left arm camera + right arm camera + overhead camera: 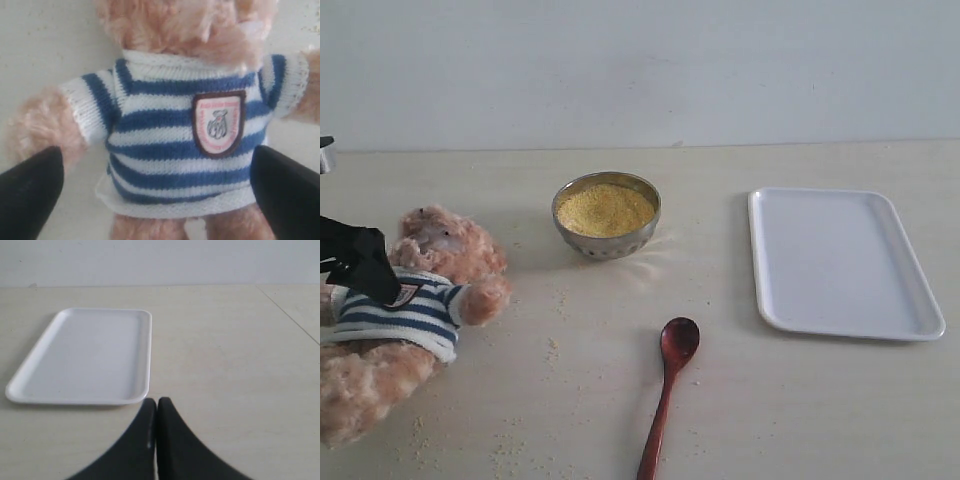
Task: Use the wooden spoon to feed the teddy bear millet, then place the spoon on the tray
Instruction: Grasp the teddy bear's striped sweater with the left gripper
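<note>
While the left pincer (157, 192) is spread astride the teddy bear (175, 120), millet (606, 208) fills the bowl (610, 247); right pincer (157, 407), pressed together, faces tray (85, 355).

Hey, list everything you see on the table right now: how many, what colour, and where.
teddy bear: one, light brown with blue-and-white striped shirt, lying at the left
metal bowl: one, silver, centre rear
millet: one heap, yellow, in the bowl
loose grains: scattered, yellow, on the table between bear and spoon
wooden spoon: one, dark reddish-brown, lying front centre
tray: one, white, right side, bare
table: one, pale beige, under everything
left claw: one, black, open, straddling the bear's shirt
right claw: one, black, shut, near the tray, holding nothing
</note>
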Action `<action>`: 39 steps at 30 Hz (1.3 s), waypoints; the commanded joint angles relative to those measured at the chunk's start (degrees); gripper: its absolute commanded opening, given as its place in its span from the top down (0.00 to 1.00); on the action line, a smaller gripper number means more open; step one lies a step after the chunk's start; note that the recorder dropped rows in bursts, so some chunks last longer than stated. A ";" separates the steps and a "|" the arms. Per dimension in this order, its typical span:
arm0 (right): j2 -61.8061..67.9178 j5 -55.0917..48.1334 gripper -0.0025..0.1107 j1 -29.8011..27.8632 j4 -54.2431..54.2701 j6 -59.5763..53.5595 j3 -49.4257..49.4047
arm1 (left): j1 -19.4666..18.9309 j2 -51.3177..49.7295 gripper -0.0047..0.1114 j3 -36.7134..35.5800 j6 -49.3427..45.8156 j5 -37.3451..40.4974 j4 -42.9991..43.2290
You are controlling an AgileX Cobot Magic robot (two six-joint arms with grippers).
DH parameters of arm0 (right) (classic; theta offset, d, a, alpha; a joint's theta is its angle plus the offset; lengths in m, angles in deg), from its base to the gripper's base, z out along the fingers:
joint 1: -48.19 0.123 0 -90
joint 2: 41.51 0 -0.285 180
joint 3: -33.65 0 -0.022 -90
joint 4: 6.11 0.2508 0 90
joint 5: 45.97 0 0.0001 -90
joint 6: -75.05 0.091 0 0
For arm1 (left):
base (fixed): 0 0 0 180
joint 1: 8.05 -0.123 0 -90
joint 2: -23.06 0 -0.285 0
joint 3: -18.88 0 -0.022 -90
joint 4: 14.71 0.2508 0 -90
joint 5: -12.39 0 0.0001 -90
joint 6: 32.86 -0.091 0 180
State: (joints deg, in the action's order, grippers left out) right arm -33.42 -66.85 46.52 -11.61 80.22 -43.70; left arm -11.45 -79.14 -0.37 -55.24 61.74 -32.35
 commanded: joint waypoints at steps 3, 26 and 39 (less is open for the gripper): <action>-0.30 0.14 0.98 0.16 -0.12 -0.09 0.14 | 0.00 0.05 0.02 0.37 1.93 -0.79 -2.56; -0.30 0.14 0.98 0.16 -0.12 -0.09 0.14 | 0.00 -0.32 0.02 -4.97 5.59 -9.51 -2.80; -0.30 0.14 0.98 0.16 -0.12 -0.09 0.14 | 0.00 -0.32 0.02 -11.84 6.97 -14.61 -11.44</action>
State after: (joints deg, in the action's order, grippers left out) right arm -33.42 -66.85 46.52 -11.61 80.22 -43.70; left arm -11.45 -79.14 -10.49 -48.13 49.01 -39.43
